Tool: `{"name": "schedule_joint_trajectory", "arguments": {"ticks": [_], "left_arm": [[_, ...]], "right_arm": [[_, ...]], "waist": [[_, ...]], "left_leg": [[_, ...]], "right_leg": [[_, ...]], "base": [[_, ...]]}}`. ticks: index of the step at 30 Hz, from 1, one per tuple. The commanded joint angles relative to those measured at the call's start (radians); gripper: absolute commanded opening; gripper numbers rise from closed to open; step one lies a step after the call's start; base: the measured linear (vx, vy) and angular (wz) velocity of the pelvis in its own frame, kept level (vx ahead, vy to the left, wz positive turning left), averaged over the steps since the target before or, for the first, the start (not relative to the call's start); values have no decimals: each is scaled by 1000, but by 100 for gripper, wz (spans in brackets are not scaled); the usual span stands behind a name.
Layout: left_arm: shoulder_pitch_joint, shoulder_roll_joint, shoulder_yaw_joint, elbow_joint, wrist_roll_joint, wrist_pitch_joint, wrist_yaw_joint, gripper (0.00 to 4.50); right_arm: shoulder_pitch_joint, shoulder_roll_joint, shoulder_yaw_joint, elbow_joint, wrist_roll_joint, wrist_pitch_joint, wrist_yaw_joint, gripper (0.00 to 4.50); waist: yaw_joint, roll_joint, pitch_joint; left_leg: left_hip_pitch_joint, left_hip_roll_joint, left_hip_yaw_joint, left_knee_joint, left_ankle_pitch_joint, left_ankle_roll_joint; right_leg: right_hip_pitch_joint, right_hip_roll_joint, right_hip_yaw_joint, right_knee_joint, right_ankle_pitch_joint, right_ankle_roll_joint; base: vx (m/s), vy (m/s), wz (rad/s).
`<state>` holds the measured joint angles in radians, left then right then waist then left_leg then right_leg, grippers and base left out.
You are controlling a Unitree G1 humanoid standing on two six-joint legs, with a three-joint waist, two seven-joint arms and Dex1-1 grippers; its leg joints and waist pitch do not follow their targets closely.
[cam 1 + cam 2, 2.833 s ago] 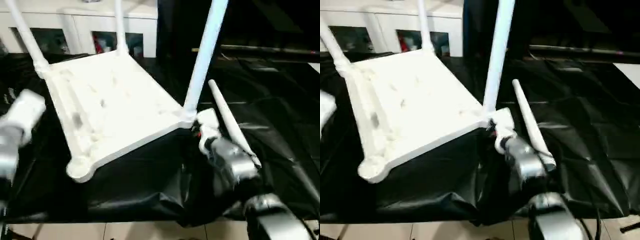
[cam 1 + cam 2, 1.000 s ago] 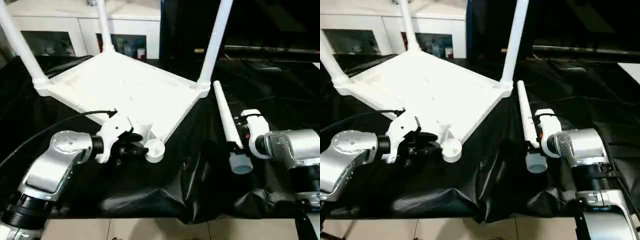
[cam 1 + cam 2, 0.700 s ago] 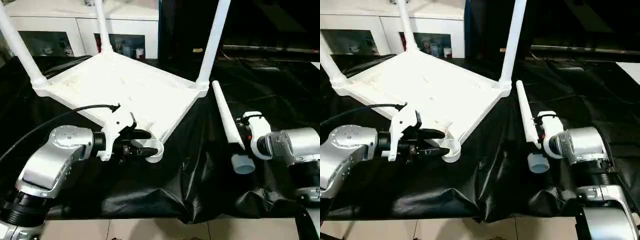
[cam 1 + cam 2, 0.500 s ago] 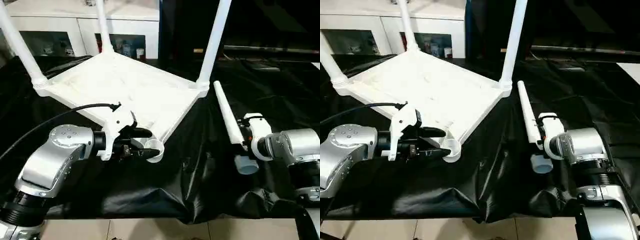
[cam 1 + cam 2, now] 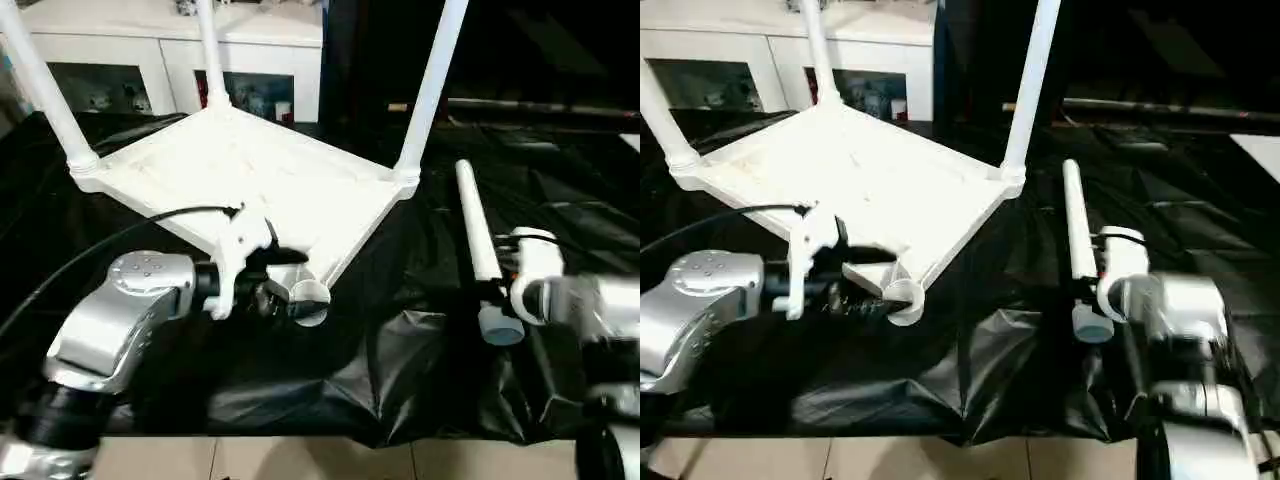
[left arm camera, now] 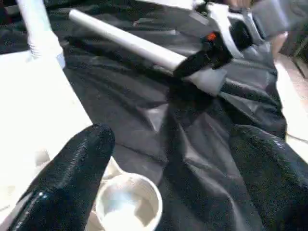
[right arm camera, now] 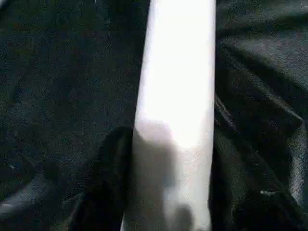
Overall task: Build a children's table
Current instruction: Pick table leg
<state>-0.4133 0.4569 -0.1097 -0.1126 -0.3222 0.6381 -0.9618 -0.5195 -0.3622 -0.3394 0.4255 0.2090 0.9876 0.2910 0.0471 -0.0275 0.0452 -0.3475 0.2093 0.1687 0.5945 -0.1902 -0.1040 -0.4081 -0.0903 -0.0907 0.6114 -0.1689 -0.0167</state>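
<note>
The children's table lies upside down: its white ribbed tabletop (image 5: 250,180) rests on the black cloth, tilted, with three legs (image 5: 430,80) standing up from the corner sockets. The near corner socket (image 5: 309,298) holds nothing. My left gripper (image 5: 290,288) is at that socket, open, and the left wrist view has the socket (image 6: 126,207) low between the widely spread fingers. A loose white leg (image 5: 475,225) lies to the right, pointing away from me. My right gripper (image 5: 497,292) is shut on it near its open end, with dark fingers (image 7: 108,163) against the leg (image 7: 178,96).
Black cloth (image 5: 400,370) covers the work surface and wrinkles toward its front edge, where pale floor (image 5: 300,460) begins. A white glass-doored cabinet (image 5: 120,40) stands behind the tabletop. A black cable (image 5: 120,235) arcs over my left forearm.
My left gripper has opened wide around the near corner socket. My right gripper has closed on the loose leg, and the leg has shifted to the right and swung straighter.
</note>
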Motion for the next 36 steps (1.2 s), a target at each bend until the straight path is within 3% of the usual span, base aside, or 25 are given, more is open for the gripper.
{"name": "schedule_joint_trajectory", "arguments": {"ticks": [1, 2, 3, 5, 6, 9, 10, 12, 14, 15, 16, 22, 23, 26, 29, 30, 34, 36], "left_arm": [[-62, -69, 56, 79, -18, -39, 89, 450], [-80, -95, 71, 108, -19, -53, 119, 450], [-98, -120, 87, 133, -25, -60, 144, 450], [-132, -167, 115, 167, -50, -38, 186, 450], [-141, -181, 122, 173, -59, -26, 199, 450], [-175, -250, 159, 192, -119, 27, 243, 450], [-188, -274, 173, 201, -143, 53, 257, 450], [-196, -289, 182, 208, -157, 68, 266, 450], [-233, -336, 205, 235, -201, 99, 280, 450], [-233, -336, 205, 235, -201, 99, 280, 450], [-260, -360, 213, 255, -223, 113, 289, 450], [-322, -395, 220, 289, -261, 148, 299, 450], [-337, -404, 230, 293, -278, 160, 302, 450], [-346, -410, 238, 295, -291, 170, 305, 450], [-365, -429, 267, 283, -354, 210, 309, 450], [-365, -429, 267, 283, -354, 210, 309, 450], [-358, -431, 270, 267, -367, 225, 310, 450], [-360, -440, 305, 264, -415, 243, 319, 450]], "right_arm": [[51, 41, -101, -36, 98, -148, 51, 209], [62, 52, -128, -51, 127, -204, 80, 204], [70, 60, -153, -65, 156, -242, 114, 201], [87, 88, -207, -112, 230, -313, 198, 197], [94, 101, -220, -137, 257, -329, 230, 196], [118, 149, -271, -251, 384, -309, 341, 195], [126, 162, -279, -286, 424, -290, 374, 195], [132, 168, -280, -306, 449, -282, 391, 194], [154, 178, -255, -372, 548, -251, 462, 194], [154, 178, -255, -372, 548, -251, 462, 194], [170, 178, -218, -420, 604, -228, 520, 194], [209, 154, -77, -515, 678, -110, 676, 193], [207, 155, -40, -520, 671, -106, 693, 193], [205, 155, -15, -522, 671, -103, 700, 193], [185, 148, 59, -483, 641, -123, 715, 193], [185, 148, 59, -483, 641, -123, 715, 193], [176, 138, 104, -463, 612, -131, 733, 193], [169, 139, 124, -446, 590, -141, 729, 193]], "waist": [[-1, 18, -58], [-3, 14, -60], [-1, 6, -66], [-2, 4, -66], [0, 5, -66], [-3, 5, -70], [0, 8, -70], [0, 8, -70], [0, 8, -67], [4, 8, -66], [4, 5, -64], [16, 2, -62], [18, -1, -61], [22, 1, -63], [26, -9, -63], [26, -5, -63], [29, -8, -62], [33, -8, -63]], "left_leg": [[4, 0, 6, -64, -239, -8], [6, -1, 11, -58, -262, 2], [3, -2, 11, -58, -243, 15], [-12, 1, 8, -62, -204, 35], [-11, 2, 8, -60, -198, 40], [-19, 2, 7, -57, -132, 68], [-14, 3, 10, -55, -124, 87], [-18, 3, 9, -56, -111, 97], [-14, 3, 11, -56, -128, 98], [-14, 3, 10, -57, -144, 94], [-15, 1, 11, -58, -145, 94], [-16, 2, 7, -60, -154, 78], [-17, 1, 7, -61, -148, 75], [-17, 4, 6, -61, -136, 64], [-20, 4, 6, -61, -128, 63], [-19, 6, 5, -62, -127, 63], [-19, 6, 6, -62, -117, 63], [-21, 7, 6, -62, -111, 59]], "right_leg": [[49, -32, 36, -90, -383, -105], [45, -33, 34, -101, -403, -95], [49, -31, 34, -97, -370, -102], [58, -31, 33, -88, -319, -119], [58, -34, 34, -89, -315, -123], [66, -31, 36, -75, -229, -154], [62, -33, 37, -76, -210, -169], [65, -32, 35, -76, -212, -178], [61, -32, 34, -84, -244, -177], [60, -34, 32, -89, -291, -162], [61, -32, 32, -92, -303, -155], [60, -36, 31, -101, -376, -105], [60, -36, 31, -103, -385, -97], [56, -38, 32, -100, -375, -97], [58, -40, 31, -98, -362, -103], [58, -41, 32, -96, -352, -107], [57, -41, 34, -94, -331, -111], [59, -43, 34, -90, -316, -120]], "base": [[0, 0, 0], [0, 0, 0], [0, 0, 0], [0, 0, 0], [0, 0, 0], [0, 0, 0], [0, 0, 0], [0, 0, 0], [0, 0, 0], [0, 0, 0], [0, 0, 0], [0, 0, 0], [0, 0, 0], [0, 0, 0], [0, 0, 0], [0, 0, 0], [0, 0, 0], [0, 0, 0]]}}
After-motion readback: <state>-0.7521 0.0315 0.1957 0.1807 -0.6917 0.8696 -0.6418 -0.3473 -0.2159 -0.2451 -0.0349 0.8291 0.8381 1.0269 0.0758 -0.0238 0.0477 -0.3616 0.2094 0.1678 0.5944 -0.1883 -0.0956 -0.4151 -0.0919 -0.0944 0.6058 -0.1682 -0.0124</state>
